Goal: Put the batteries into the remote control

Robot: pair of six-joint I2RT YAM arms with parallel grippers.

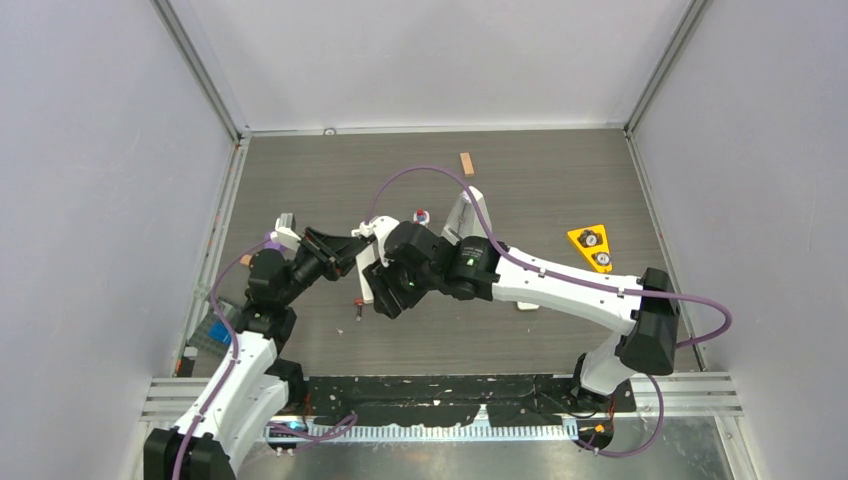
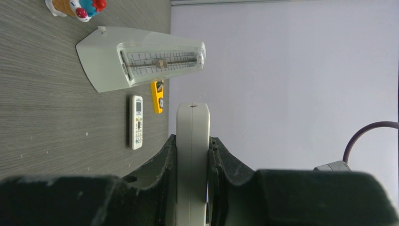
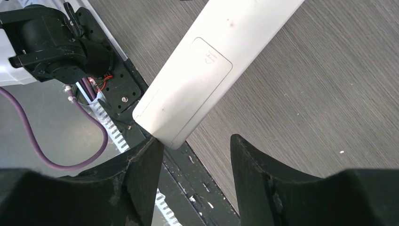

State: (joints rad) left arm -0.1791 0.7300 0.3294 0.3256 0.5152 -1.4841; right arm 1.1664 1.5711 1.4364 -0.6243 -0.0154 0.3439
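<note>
Step in hand: cover removal. Left gripper [image 2: 193, 147] is clamped on the remote control [image 2: 193, 120], held edgewise. Right gripper [image 3: 196, 142] is empty, jaws apart, just off the remote's end. Cover [image 3: 188, 77] not yet off. What looks like a battery [image 1: 358, 305] lies on the table beside the remote. Next move likely: push the cover off along its arrow.

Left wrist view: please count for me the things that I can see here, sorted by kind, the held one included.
Remotes: 2 (the long remote control, held; the short remote with display)
Metronome: 1
Yellow object: 1
Colourful toy: 1
Total: 5
</note>
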